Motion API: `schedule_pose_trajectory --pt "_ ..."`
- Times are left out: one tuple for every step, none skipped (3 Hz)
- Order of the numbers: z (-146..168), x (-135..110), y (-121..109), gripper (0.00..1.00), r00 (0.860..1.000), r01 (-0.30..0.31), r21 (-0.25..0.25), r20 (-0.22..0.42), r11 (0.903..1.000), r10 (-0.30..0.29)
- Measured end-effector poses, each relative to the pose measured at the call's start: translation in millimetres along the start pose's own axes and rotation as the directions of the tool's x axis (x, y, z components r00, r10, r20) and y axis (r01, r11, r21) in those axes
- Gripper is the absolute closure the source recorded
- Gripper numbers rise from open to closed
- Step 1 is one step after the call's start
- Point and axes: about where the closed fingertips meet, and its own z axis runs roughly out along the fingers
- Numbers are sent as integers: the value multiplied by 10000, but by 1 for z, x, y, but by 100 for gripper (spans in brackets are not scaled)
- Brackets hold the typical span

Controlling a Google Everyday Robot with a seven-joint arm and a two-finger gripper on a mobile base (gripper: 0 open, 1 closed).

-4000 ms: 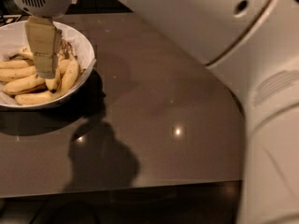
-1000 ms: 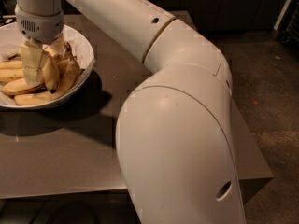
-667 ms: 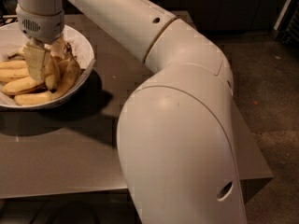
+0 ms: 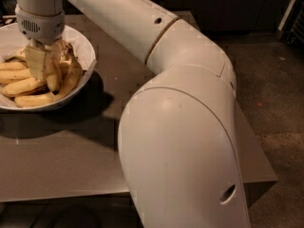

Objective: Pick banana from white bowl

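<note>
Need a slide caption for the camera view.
Gripper down among the bananas in the white bowl on a grey table, arm filling the foreground.

Matte grey-brown table [image 4: 71,160], with a white bowl [image 4: 88,56] resting directly on it at the far left corner. Gripper [image 4: 40,65] down inside that bowl.

A flat grey-brown table [image 4: 61,165] is taking up the left and middle of the room, its matte top catching dim, warm light and carrying a broad dark shadow [image 4: 57,122] towards the left. The gripper [image 4: 42,72] is hanging low over the table's far left corner. To the right a dark, speckled floor [image 4: 275,108] is stretching away. Behind, a dark wall [image 4: 228,4] is closing the room off, with a pale slanted strip [image 4: 290,8] showing at the upper right.
</note>
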Motion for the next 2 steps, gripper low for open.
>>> schedule_pose_trajectory --pt "-11 -8 9 100 9985 390 415 367 9984 -405" --pt "-27 -13 27 100 9921 1031 684 652 9923 -1076"
